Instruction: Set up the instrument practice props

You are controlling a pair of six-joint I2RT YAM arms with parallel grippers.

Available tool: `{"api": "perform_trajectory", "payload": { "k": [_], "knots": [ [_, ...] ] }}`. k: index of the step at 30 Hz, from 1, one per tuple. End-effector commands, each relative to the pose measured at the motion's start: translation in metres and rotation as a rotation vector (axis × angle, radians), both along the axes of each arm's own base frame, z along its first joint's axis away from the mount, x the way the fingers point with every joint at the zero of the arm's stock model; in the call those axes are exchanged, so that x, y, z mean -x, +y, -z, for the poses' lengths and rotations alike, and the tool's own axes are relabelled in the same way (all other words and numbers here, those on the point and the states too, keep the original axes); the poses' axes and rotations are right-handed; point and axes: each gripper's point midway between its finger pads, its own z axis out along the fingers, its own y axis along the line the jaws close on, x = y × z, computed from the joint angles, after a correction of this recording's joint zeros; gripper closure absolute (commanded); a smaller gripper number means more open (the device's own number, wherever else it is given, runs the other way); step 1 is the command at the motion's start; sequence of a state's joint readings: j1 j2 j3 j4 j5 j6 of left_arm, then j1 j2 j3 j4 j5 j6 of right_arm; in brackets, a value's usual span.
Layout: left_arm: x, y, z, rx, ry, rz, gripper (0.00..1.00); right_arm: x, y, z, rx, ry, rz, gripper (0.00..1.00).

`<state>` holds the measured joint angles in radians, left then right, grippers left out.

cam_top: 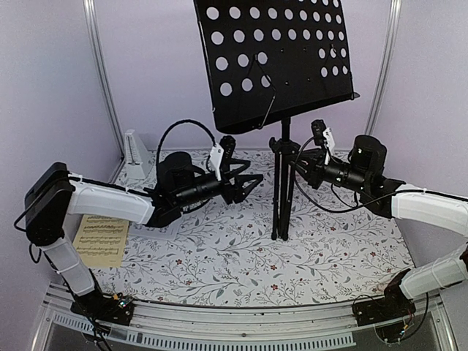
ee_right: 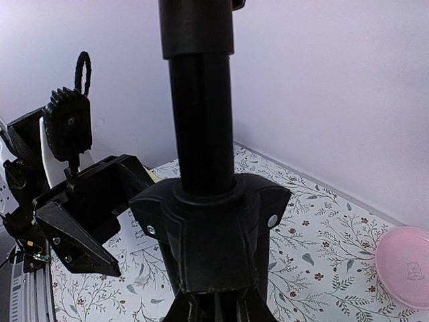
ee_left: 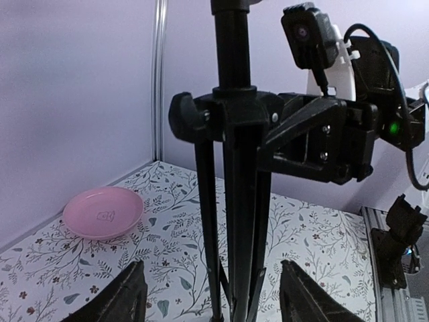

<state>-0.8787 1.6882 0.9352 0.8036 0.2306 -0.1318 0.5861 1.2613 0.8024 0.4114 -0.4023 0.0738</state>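
Observation:
The black perforated music stand [cam_top: 281,58] stands upright mid-table with its tripod legs [cam_top: 281,216] folded together. My right gripper [cam_top: 297,164] is at the pole from the right, just under the leg collar [ee_right: 208,221], and looks shut on it; its fingers are hidden in the right wrist view. My left gripper [cam_top: 252,183] is open and empty left of the pole. In the left wrist view its fingers [ee_left: 127,295] straddle the legs [ee_left: 234,255] without touching. A yellowish sheet [cam_top: 99,240] lies at the left. A white sheet [ee_right: 137,231] lies under the left arm. The pale-grey metronome [cam_top: 135,155] stands back left.
A pink round plate [ee_left: 104,211] sits on the floral cloth near the back wall; it also shows in the right wrist view [ee_right: 405,265]. Lilac walls and metal frame posts [cam_top: 102,80] close in the back and sides.

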Motion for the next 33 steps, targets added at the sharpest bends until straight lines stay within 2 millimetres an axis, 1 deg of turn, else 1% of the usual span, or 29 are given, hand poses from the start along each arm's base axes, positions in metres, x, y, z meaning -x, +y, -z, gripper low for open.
{"api": "perform_trajectory", "payload": {
  "k": [1,5,8,10,12,13,18,22,26,30,33],
  "knots": [
    [0.000,-0.033,-0.007,0.025,-0.049,0.049,0.31,0.015,0.001,-0.094,-0.194,-0.264,-0.015,1.00],
    [-0.002,-0.055,0.003,0.010,-0.027,0.068,0.30,0.017,0.002,-0.096,-0.207,-0.275,-0.010,1.00],
    [-0.005,-0.065,0.012,-0.004,-0.012,0.070,0.33,0.018,0.002,-0.097,-0.210,-0.281,-0.013,1.00],
    [-0.009,-0.070,0.015,-0.017,-0.008,0.059,0.40,0.020,0.003,-0.098,-0.213,-0.284,-0.019,1.00],
    [-0.016,-0.069,0.018,-0.026,-0.002,0.024,0.51,0.020,0.002,-0.098,-0.213,-0.287,-0.019,1.00],
    [-0.020,-0.067,0.018,-0.029,-0.002,0.001,0.58,0.021,0.002,-0.098,-0.211,-0.289,-0.017,1.00],
    [-0.025,-0.057,0.014,-0.057,-0.024,-0.038,0.84,0.021,-0.001,-0.099,-0.193,-0.302,-0.002,1.00],
    [-0.027,-0.048,0.009,-0.088,-0.047,-0.062,0.99,0.018,-0.002,-0.098,-0.162,-0.310,0.020,1.00],
    [-0.035,-0.031,0.009,-0.112,-0.049,-0.094,1.00,0.014,-0.004,-0.098,-0.111,-0.323,0.049,1.00],
    [-0.046,-0.008,0.015,-0.141,-0.043,-0.129,1.00,0.010,-0.006,-0.098,-0.057,-0.325,0.079,1.00],
    [-0.053,0.007,0.015,-0.168,-0.057,-0.163,1.00,0.008,-0.006,-0.099,-0.019,-0.334,0.085,1.00]
  ]
}}
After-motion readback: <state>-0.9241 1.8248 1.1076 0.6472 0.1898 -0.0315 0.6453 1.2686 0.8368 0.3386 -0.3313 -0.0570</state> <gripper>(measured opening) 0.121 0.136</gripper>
